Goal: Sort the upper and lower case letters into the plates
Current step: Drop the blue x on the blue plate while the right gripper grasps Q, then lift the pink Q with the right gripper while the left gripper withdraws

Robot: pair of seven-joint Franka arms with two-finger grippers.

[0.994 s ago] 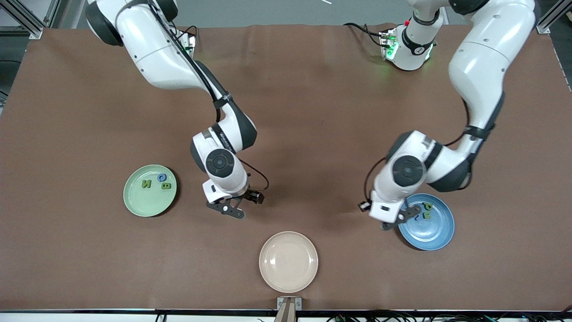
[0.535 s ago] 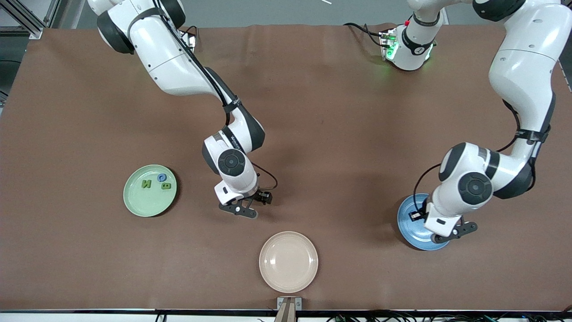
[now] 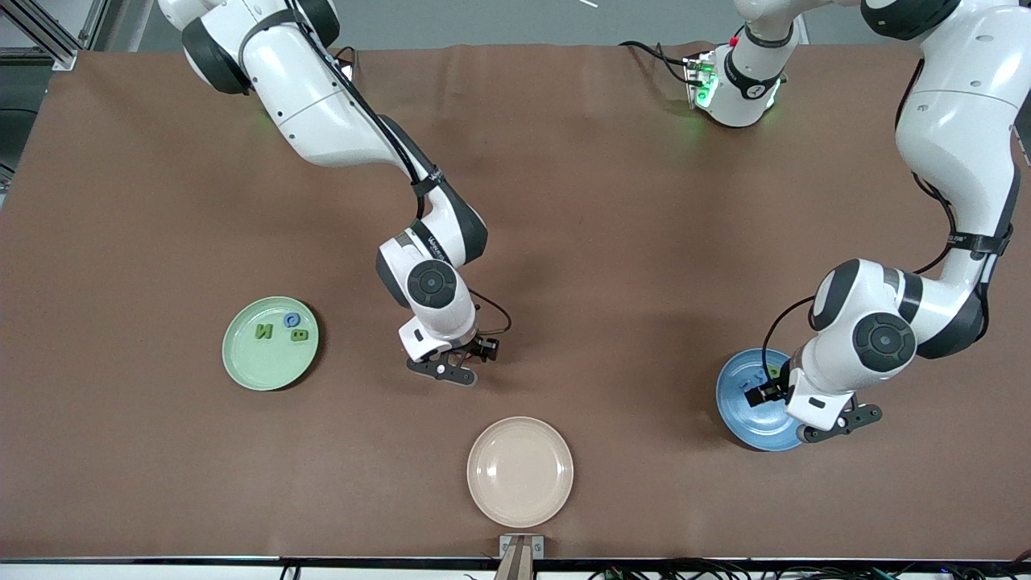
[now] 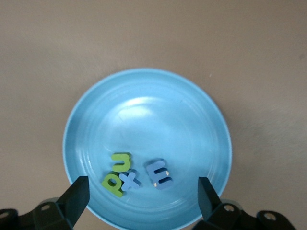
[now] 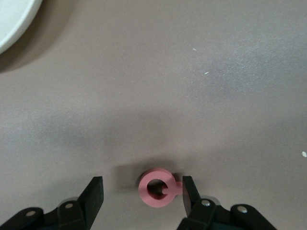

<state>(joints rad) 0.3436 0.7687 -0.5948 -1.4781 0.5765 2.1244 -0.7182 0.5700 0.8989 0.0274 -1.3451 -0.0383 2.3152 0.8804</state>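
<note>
The blue plate (image 4: 144, 115) holds a green u (image 4: 120, 162), a green p (image 4: 111, 182), a blue x (image 4: 130, 180) and a blue m (image 4: 159, 174). My left gripper (image 4: 142, 196) is open and empty above that plate's rim (image 3: 745, 411). The mint green plate (image 3: 258, 362) holds a green N (image 3: 263, 330), a blue C (image 3: 291, 320) and a green B (image 3: 299, 335). My right gripper (image 5: 142, 194) is open, low over the table. A pinkish-red ring-shaped letter (image 5: 156, 188) lies between its fingers, close to one fingertip (image 5: 188, 190). The gripper (image 3: 443, 370) hides this letter in the front view.
A beige plate (image 3: 519, 471) sits empty near the table's front edge, nearer the front camera than the right gripper; its rim shows in the right wrist view (image 5: 12, 19). Brown mat covers the table.
My left gripper has moved over the blue plate toward the left arm's end of the table. My right gripper has shifted a little toward the table's middle.
</note>
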